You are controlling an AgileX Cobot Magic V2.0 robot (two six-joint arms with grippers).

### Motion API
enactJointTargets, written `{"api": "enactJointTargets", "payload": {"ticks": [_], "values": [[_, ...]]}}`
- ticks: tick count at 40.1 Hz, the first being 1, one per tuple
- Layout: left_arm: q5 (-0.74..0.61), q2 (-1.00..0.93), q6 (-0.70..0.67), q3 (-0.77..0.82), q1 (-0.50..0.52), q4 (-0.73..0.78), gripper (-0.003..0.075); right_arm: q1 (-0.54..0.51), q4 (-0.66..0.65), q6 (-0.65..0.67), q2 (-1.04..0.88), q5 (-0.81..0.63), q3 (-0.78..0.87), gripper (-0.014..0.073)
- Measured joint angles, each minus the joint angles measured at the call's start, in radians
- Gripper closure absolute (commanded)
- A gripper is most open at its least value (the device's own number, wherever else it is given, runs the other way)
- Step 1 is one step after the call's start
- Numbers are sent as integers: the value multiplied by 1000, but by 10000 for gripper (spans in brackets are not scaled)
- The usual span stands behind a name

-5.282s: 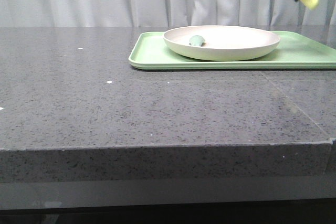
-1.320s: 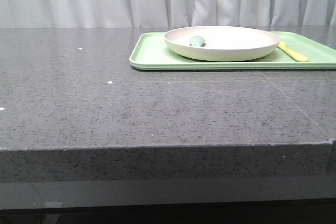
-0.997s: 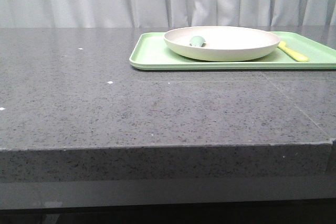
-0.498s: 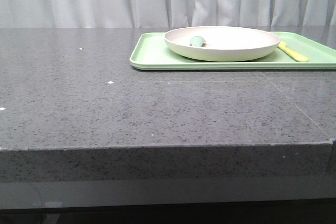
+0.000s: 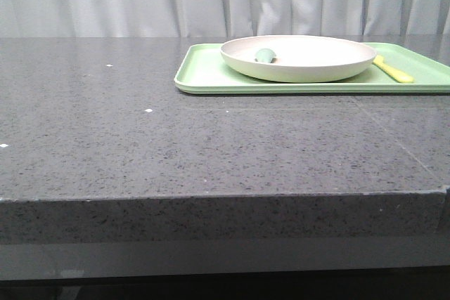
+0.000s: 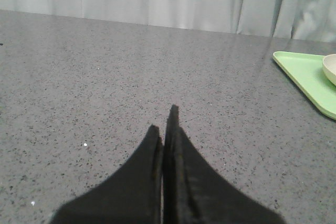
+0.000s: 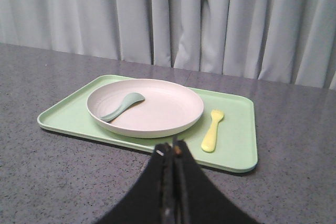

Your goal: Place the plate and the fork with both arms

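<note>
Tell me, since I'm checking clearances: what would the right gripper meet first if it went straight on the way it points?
Probably the curtain behind the table; the right gripper is shut and aimed nearly level, above the tray and plate, though depth is unclear.

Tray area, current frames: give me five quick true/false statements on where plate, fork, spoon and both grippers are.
1. The plate sits on the green tray. True.
2. The fork lies inside the plate. False: it lies on the tray beside the plate, on the robot's right side of it.
3. The spoon rests in the plate. True.
4. The right gripper is holding the fork. False: its fingers are closed together on nothing, back from the tray.
5. The left gripper hovers over the tray. False: it is over bare countertop, with the tray off to its side; its fingers are closed and empty.
</note>
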Motion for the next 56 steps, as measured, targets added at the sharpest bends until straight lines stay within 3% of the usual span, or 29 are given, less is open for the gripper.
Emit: {"api": "enactJointTargets", "payload": {"ticks": [5, 16, 56], "values": [[0, -99, 2, 74, 1, 0, 738, 0, 0, 0, 0, 0, 0, 714], [-34, -107, 2, 185, 2, -2, 738, 0, -2, 0, 0, 0, 0, 714], [-82, -107, 4, 185, 2, -4, 738, 0, -2, 0, 0, 0, 0, 714]]}}
